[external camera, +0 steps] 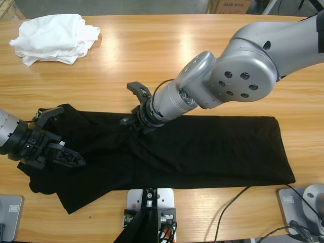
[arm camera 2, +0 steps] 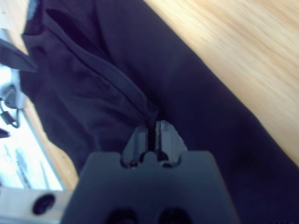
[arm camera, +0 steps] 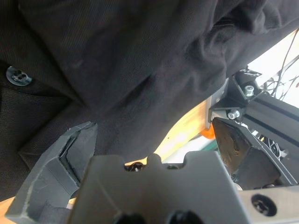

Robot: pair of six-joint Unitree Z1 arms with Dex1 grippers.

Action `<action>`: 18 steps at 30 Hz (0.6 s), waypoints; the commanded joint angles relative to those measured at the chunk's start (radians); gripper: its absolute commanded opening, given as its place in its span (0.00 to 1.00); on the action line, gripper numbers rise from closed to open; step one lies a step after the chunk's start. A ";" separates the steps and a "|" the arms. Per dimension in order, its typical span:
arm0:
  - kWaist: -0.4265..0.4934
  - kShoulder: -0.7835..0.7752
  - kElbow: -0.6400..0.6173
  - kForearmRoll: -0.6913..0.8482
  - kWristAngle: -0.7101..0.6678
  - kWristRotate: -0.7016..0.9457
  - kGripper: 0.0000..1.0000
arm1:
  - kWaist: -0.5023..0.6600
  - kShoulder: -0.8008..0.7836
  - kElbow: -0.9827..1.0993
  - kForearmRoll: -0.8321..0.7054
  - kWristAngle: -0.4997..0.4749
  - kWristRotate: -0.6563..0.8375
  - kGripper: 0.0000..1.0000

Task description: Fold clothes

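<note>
The clothes are a black polo shirt (external camera: 212, 147) spread lengthwise along the table's front, and a white bundle (external camera: 53, 36) at the back left. My left gripper (external camera: 61, 136) stands open over the shirt's left end, its jaws wide apart. In the left wrist view the black cloth (arm camera: 140, 60) fills the space ahead of the gripper (arm camera: 154, 125), and one button (arm camera: 18, 74) shows. My right gripper (external camera: 132, 121) is shut on a raised fold at the shirt's upper edge. The right wrist view shows that gripper (arm camera 2: 152, 128) pinching a ridge of the shirt (arm camera 2: 93, 93).
Bare wooden table (external camera: 167, 55) lies behind the shirt and to its right. The right arm's big silver elbow (external camera: 243, 66) hangs over the table's middle right. The shirt's lower left part reaches close to the front edge.
</note>
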 commanded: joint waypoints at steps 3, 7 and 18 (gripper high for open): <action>-0.017 0.020 -0.019 -0.004 -0.014 0.003 0.97 | -0.010 0.037 -0.004 0.012 -0.038 -0.014 0.97; -0.018 -0.025 -0.123 0.099 0.038 0.032 0.96 | -0.010 -0.103 -0.001 0.010 -0.055 -0.009 1.00; -0.041 0.128 -0.263 0.133 0.169 0.089 0.53 | 0.014 -0.199 0.021 0.085 -0.120 -0.012 0.00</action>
